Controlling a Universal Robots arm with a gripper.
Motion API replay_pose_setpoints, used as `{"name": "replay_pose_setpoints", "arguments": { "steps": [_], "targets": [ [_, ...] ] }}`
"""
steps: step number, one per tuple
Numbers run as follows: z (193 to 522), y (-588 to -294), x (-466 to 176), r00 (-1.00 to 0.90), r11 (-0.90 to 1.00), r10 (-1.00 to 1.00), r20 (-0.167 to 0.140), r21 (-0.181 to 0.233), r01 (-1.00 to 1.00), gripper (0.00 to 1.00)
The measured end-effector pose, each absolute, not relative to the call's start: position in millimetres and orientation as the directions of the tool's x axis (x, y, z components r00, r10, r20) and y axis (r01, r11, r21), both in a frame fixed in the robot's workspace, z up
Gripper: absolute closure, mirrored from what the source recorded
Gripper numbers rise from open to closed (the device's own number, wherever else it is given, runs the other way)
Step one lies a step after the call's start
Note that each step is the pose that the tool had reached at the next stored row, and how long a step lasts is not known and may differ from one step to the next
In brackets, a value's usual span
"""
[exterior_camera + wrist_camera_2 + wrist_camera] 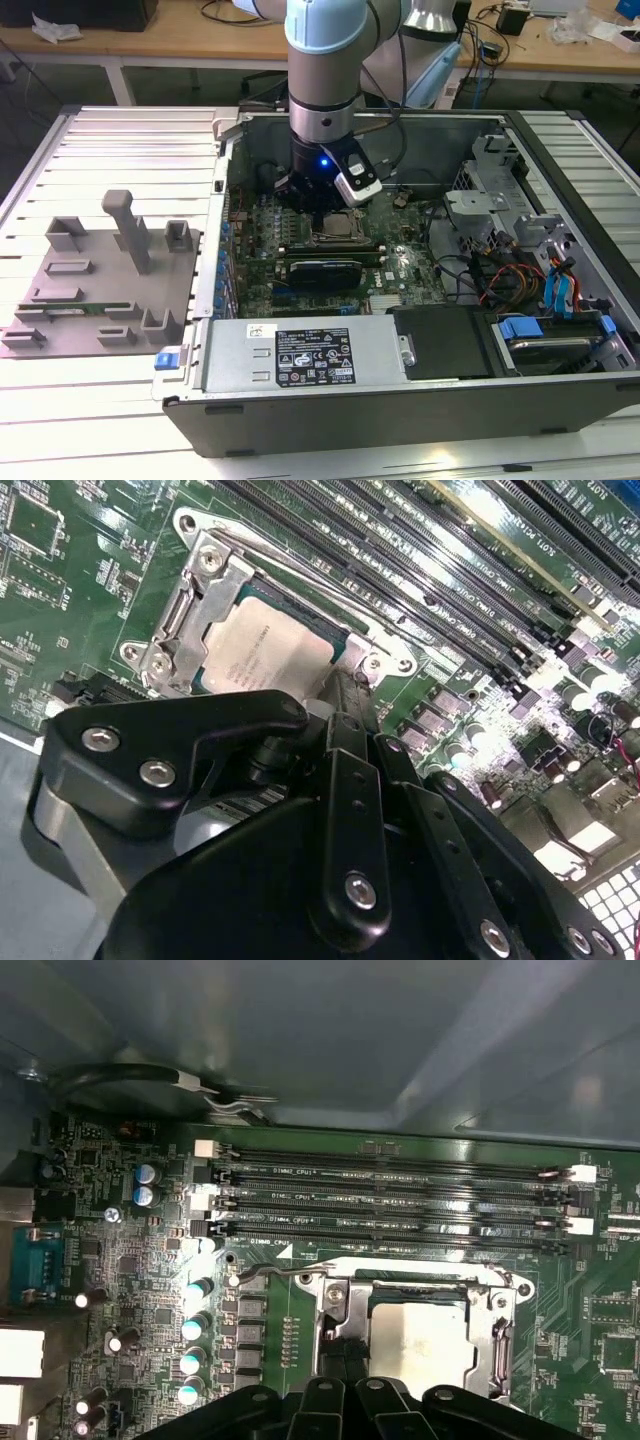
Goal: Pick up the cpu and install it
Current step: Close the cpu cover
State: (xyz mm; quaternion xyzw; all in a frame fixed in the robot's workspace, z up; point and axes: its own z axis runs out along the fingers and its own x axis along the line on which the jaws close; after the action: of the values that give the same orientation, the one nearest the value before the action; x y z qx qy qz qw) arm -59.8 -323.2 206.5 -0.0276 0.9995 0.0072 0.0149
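The exterior view looked down on the whole computer case (420,410) — both wrist views peered close at its socket (195,602).

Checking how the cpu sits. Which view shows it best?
The second wrist view: the cpu lies close, its pale top lit, within the socket frame. The first wrist view shows it partly hidden. In the exterior view the arm stands over that spot.

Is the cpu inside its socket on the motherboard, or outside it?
Inside. In the second wrist view the cpu lies flat within the metal socket frame, with its pale silvery top facing up.
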Motion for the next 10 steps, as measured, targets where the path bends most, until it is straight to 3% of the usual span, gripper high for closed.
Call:
{"name": "replay_pose_setpoints", "arguments": {
  "steps": [10],
  "targets": [
    [203.5, -323.2, -59.8, -0.998, 0.998, -0.055, -0.030, 0.013, -0.055, 0.89]
  ]
}}
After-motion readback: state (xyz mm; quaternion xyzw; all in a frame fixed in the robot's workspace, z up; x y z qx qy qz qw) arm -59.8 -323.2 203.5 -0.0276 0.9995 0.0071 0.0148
